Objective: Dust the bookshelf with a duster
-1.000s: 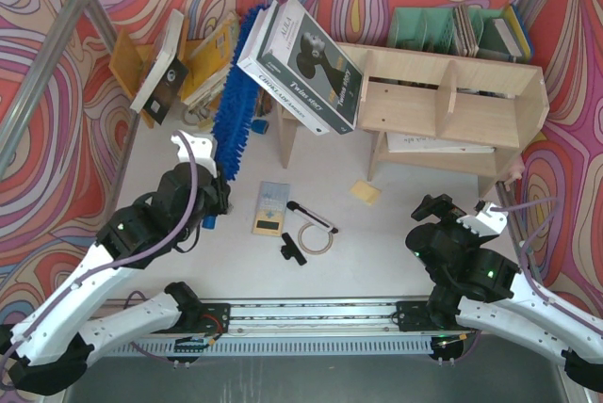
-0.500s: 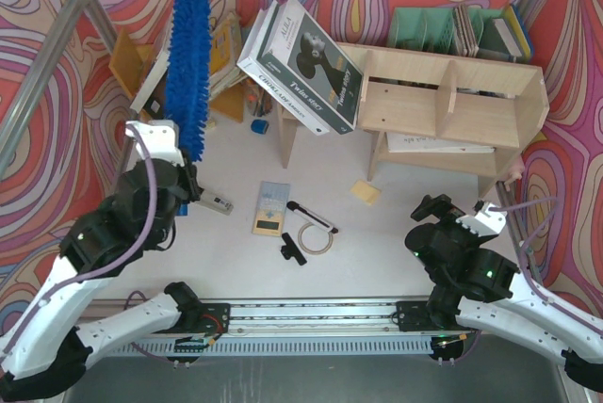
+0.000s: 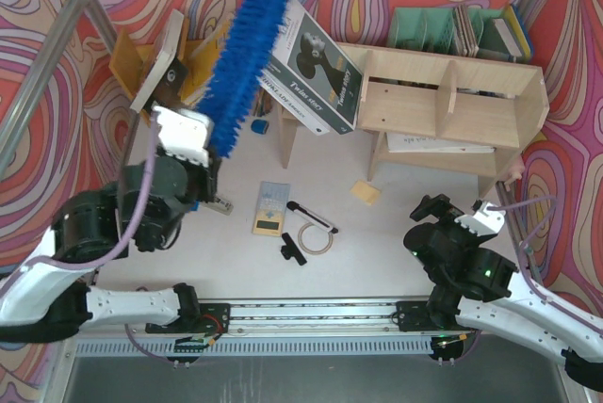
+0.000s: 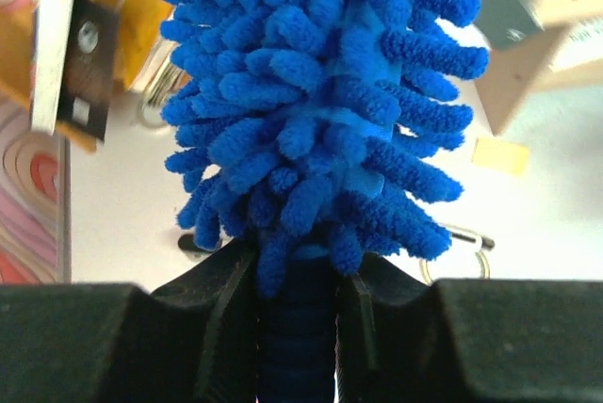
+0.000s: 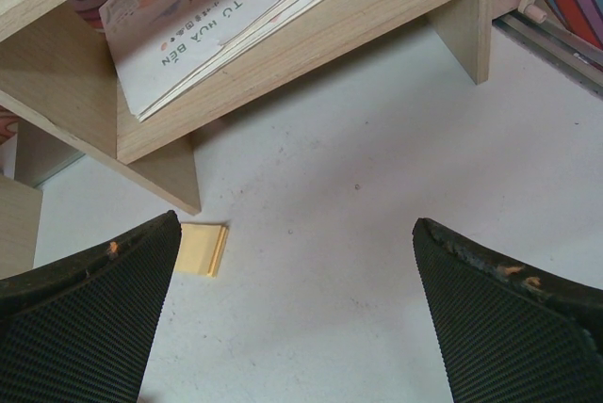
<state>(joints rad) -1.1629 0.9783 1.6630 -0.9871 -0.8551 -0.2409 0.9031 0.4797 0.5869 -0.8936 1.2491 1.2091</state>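
Observation:
The blue fluffy duster (image 3: 250,45) rises from my left gripper (image 3: 217,151) and slants up to the right, its head crossing in front of the big leaning books. In the left wrist view the chenille head (image 4: 320,120) fills the frame, and my left gripper (image 4: 297,281) is shut on the ribbed blue handle. The pale plywood bookshelf (image 3: 452,102) stands at the back right, apart from the duster. My right gripper (image 3: 433,207) hangs open and empty low in front of the bookshelf (image 5: 311,45), over bare table, with its fingers (image 5: 104,299) wide.
Big white books (image 3: 301,69) lean on the bookshelf's left end. An orange-brown book rack (image 3: 132,59) stands at the back left and a green file holder (image 3: 424,26) behind the shelf. A yellow pad (image 3: 268,210), a black tool (image 3: 292,250), a ring (image 3: 314,236) and a sticky pad (image 5: 203,250) lie mid-table.
My left arm has pulled back and risen with the duster, whose head swung from upright at the left to slanting right over the leaning books. The right arm has not moved.

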